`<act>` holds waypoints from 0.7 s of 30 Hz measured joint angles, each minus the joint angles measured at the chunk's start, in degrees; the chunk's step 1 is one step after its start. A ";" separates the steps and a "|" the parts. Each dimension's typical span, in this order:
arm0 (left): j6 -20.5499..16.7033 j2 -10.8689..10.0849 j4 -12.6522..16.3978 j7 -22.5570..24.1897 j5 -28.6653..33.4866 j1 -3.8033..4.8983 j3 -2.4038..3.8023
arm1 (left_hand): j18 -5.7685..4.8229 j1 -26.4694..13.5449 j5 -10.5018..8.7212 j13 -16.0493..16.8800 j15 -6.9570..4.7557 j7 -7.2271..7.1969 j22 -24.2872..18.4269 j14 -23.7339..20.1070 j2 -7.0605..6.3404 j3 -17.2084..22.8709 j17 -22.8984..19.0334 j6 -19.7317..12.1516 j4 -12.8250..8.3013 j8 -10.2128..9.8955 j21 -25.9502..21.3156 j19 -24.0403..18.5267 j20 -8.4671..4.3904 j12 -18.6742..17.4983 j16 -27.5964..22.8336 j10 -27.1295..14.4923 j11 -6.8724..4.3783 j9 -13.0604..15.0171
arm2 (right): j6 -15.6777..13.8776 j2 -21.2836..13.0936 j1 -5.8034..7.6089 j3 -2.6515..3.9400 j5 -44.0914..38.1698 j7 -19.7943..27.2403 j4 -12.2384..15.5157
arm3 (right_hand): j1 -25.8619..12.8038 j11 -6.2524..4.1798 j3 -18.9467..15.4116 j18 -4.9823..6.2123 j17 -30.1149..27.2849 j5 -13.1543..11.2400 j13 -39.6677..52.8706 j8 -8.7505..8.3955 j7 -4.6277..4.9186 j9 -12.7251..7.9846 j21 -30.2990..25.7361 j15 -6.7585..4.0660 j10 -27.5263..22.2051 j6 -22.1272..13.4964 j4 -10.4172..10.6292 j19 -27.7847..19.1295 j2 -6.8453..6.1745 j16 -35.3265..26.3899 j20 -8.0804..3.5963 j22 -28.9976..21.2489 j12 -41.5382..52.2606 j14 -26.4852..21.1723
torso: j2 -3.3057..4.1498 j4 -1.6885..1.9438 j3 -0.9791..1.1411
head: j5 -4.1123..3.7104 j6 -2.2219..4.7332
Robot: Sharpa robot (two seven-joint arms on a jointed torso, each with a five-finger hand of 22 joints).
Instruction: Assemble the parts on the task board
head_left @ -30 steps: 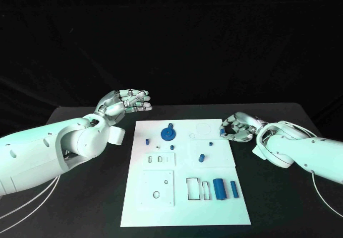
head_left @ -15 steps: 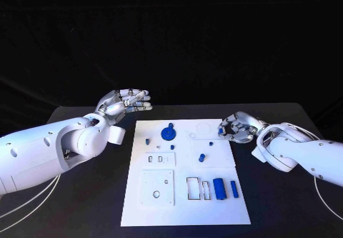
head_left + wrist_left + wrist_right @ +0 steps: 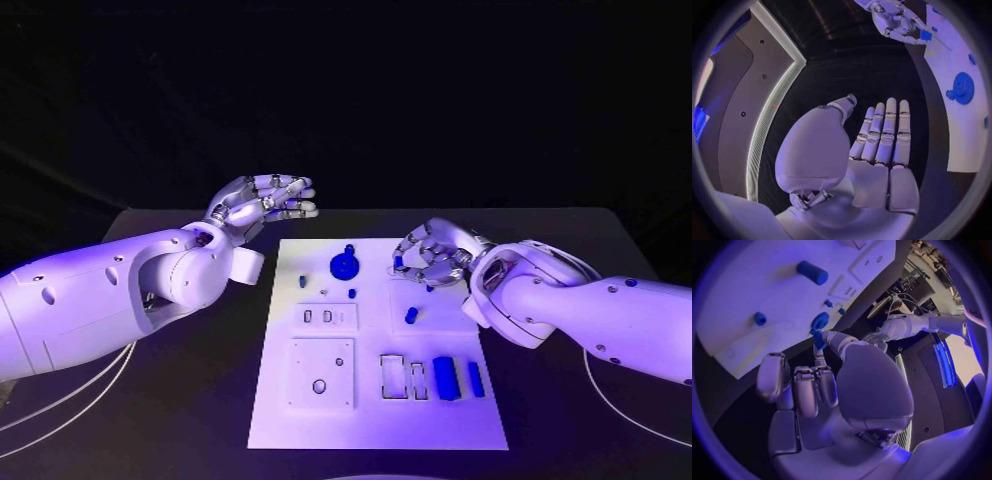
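The white task board [image 3: 372, 420] lies in the middle of the black table. My right hand [image 3: 436, 255] hovers over the board's far right part and pinches a small blue part [image 3: 400, 263] between thumb and a finger; the same blue part [image 3: 819, 339] sits at the fingertips in the right wrist view. My left hand [image 3: 267, 205] floats above the table beyond the board's far left corner, fingers straight and apart from the thumb, its palm [image 3: 879, 170] empty. A blue round disc [image 3: 345, 266] stands on the board's far part.
Small blue pegs [image 3: 302, 282] [image 3: 351, 293] [image 3: 411, 316] dot the board's middle. A blue cylinder [image 3: 446, 378] and a thin blue bar [image 3: 476, 377] lie near rectangular slots [image 3: 391, 375] at the near right. A recessed square plate [image 3: 322, 373] sits at the near left.
My right hand has moved left from beside the board to above its far right part, still pinching the small blue part. The left hand has hardly moved.
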 measured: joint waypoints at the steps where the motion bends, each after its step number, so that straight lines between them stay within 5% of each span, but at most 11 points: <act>1: 0.01 0.12 -0.07 -0.01 0.00 0.00 0.00 | 0.00 0.00 0.00 0.00 0.00 0.00 0.00 0.00 0.00 0.00 0.00 0.00 0.00 0.00 0.00 0.00 0.00 0.00 0.00 0.00 0.00 0.00 | -0.11 0.91 0.04 0.00 -0.46 -0.63 0.16 | 0.00 -0.05 0.22 0.00 0.00 0.00 0.00 -0.04 -0.08 0.01 0.00 0.00 -0.04 0.08 -0.05 0.00 0.00 0.00 0.00 0.05 0.00 0.00 | -0.04 0.02 -0.02 | 0.14 -0.07; 10: 0.09 0.64 -0.63 -0.09 0.00 0.00 -0.12 | 0.00 0.00 0.00 -0.01 0.00 0.00 0.00 0.00 0.00 0.00 -0.01 0.00 0.00 0.00 0.00 0.00 0.00 0.00 0.00 0.00 0.00 0.00 | -0.45 7.97 -0.57 -0.03 -5.49 -5.25 0.20 | -0.61 -0.26 0.29 0.00 -0.01 -0.02 0.00 0.43 -0.11 0.01 0.00 -0.21 0.16 0.75 0.02 -0.01 -0.61 0.00 0.00 0.05 0.00 0.21 | -0.16 0.29 -0.17 | 1.25 -0.77; 21: 0.18 0.74 -0.68 -0.19 -0.01 0.00 -0.18 | 0.00 0.37 0.00 -0.01 0.00 0.00 0.00 0.00 0.36 0.00 0.10 0.00 0.00 0.00 0.00 -0.15 0.15 0.00 0.00 0.00 0.00 0.05 | -0.06 11.98 -4.01 -0.16 -11.38 -8.39 -0.65 | -1.99 -0.50 0.46 0.00 -0.01 -0.05 -0.01 0.47 -0.48 0.14 0.00 -0.42 -0.09 1.13 0.18 0.20 -1.05 0.00 -0.20 0.05 0.17 -0.01 | -0.03 0.12 -0.18 | 1.86 -1.48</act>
